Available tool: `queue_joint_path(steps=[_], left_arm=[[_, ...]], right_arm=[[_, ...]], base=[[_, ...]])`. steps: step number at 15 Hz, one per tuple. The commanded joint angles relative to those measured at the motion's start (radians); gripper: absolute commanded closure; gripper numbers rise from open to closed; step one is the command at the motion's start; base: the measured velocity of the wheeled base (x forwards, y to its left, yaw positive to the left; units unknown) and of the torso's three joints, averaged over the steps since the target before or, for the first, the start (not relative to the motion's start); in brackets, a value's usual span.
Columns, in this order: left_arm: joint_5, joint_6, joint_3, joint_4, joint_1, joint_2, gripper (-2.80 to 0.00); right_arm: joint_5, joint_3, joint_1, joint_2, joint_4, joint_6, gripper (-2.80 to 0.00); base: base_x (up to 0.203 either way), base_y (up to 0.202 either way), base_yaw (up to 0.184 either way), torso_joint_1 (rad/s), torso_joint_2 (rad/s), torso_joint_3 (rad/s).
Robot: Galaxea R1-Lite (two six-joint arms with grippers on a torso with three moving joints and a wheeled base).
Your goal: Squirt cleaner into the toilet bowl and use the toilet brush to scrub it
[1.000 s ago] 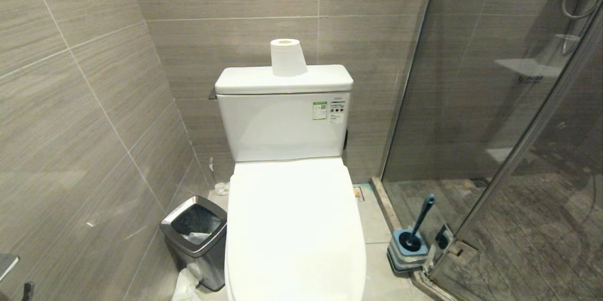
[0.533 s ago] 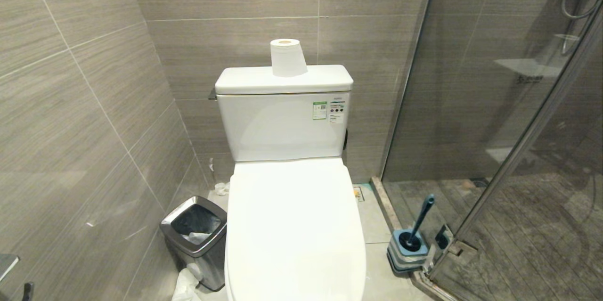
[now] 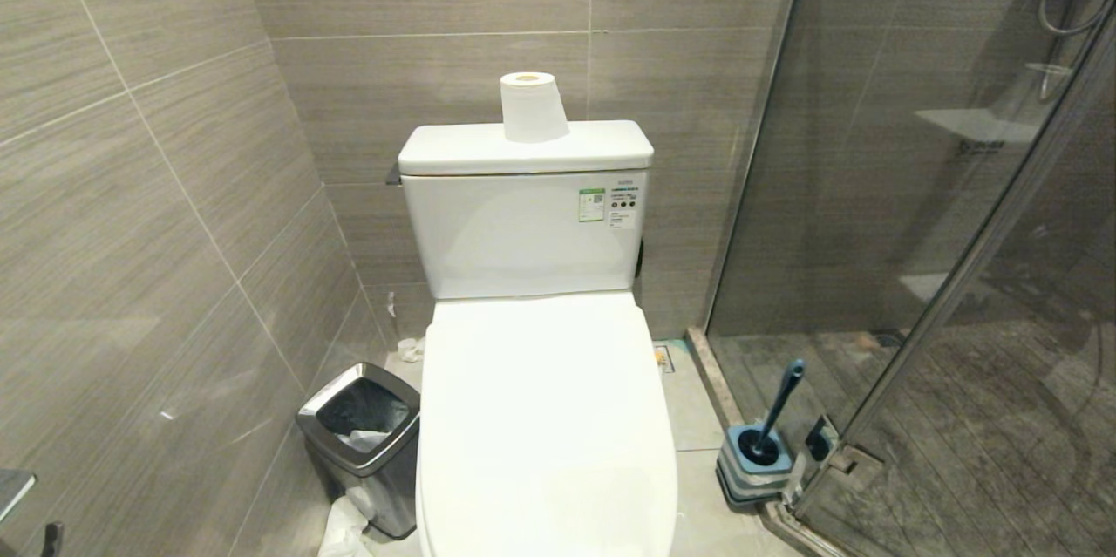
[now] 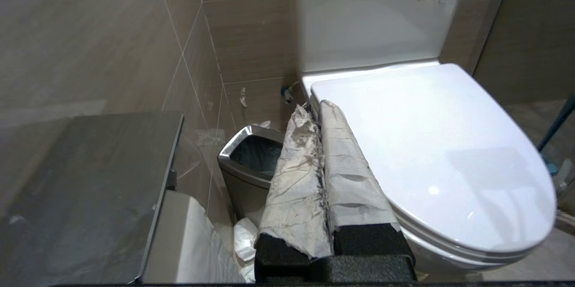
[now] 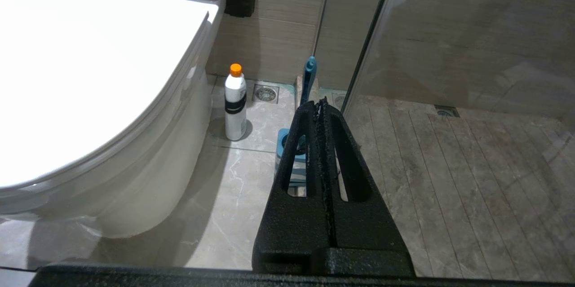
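The toilet (image 3: 545, 417) stands with its white lid shut, so the inside of the toilet bowl is hidden. The toilet brush (image 3: 779, 409), with a dark teal handle, stands in its blue and grey holder (image 3: 754, 461) on the floor at the toilet's right, by the glass. No cleaner liquid shows. A white bottle with an orange cap (image 5: 235, 103) stands between the toilet and the brush holder (image 5: 284, 143). My left gripper (image 4: 316, 106), its fingers wrapped in pale tape, is shut and empty beside the lid's left edge. My right gripper (image 5: 320, 102) is shut and empty, low, in front of the brush handle (image 5: 309, 76). Neither arm shows in the head view.
A steel-rimmed waste bin (image 3: 362, 444) sits at the toilet's left with crumpled paper at its foot. A paper roll (image 3: 532, 108) stands on the tank. The glass shower partition (image 3: 915, 234) closes off the right; a tiled wall (image 3: 131, 234) closes the left. A dark ledge (image 4: 90, 188) lies near my left arm.
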Motion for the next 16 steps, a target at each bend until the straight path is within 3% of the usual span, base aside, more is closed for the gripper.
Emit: queue_joint_path(steps=[1, 3, 5, 11, 16], left_arm=[[0.003, 0.009, 0.165, -0.183, 0.000, -0.006, 0.00], [0.007, 0.035, 0.310, -0.374, 0.000, -0.006, 0.00], [0.008, 0.055, 0.385, -0.439, 0.000, -0.006, 0.00], [0.003, 0.052, 0.408, -0.305, 0.000, -0.006, 0.00], [0.008, 0.044, 0.409, -0.305, 0.000, -0.006, 0.00]], right_arm=[[0.001, 0.000, -0.001, 0.002, 0.000, -0.001, 0.00], [0.001, 0.000, 0.000, 0.002, 0.000, 0.000, 0.00], [0.001, 0.000, 0.000, 0.002, 0.000, -0.001, 0.00], [0.001, 0.000, -0.001, 0.002, 0.000, -0.001, 0.00], [0.001, 0.000, 0.000, 0.002, 0.000, 0.000, 0.00]], base=[[0.000, 0.000, 0.000, 0.000, 0.00, 0.000], [0.000, 0.000, 0.000, 0.000, 0.00, 0.000], [0.000, 0.000, 0.000, 0.000, 0.00, 0.000], [0.000, 0.000, 0.000, 0.000, 0.00, 0.000], [0.000, 0.000, 0.000, 0.000, 0.00, 0.000]])
